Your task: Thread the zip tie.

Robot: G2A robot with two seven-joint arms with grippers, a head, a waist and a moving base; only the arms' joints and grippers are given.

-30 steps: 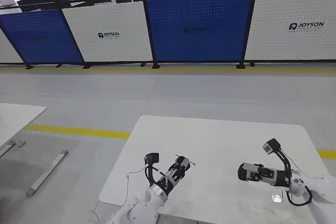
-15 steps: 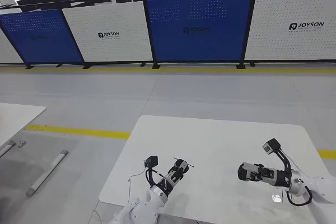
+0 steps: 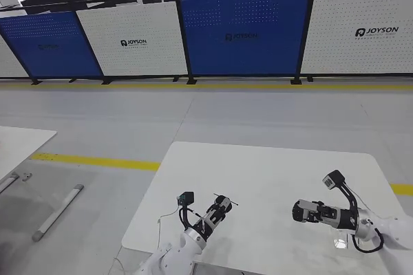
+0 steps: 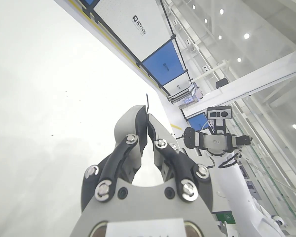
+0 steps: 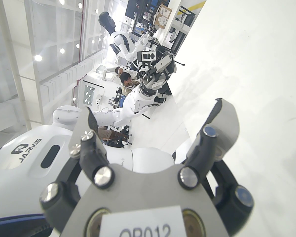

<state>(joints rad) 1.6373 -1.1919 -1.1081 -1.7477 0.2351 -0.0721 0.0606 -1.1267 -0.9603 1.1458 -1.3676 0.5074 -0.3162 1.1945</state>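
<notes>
A thin black zip tie sticks out past the tips of my left gripper, which is shut on it. From the top view, that left gripper hovers over the near left part of the white table, and the zip tie shows as a short dark line across its tip. My right gripper is held over the near right part of the table, pointing toward the left one with a wide gap between them. Its fingers stand open and hold nothing. The right wrist view shows the left gripper farther off with the zip tie.
A small clear object lies on the table under the right arm. The table's near edge runs just below both arms. Grey floor with a yellow line surrounds the table, and another white table stands at the far left.
My left arm has come down slightly toward the table, still shut on the zip tie. The right arm has not moved.
</notes>
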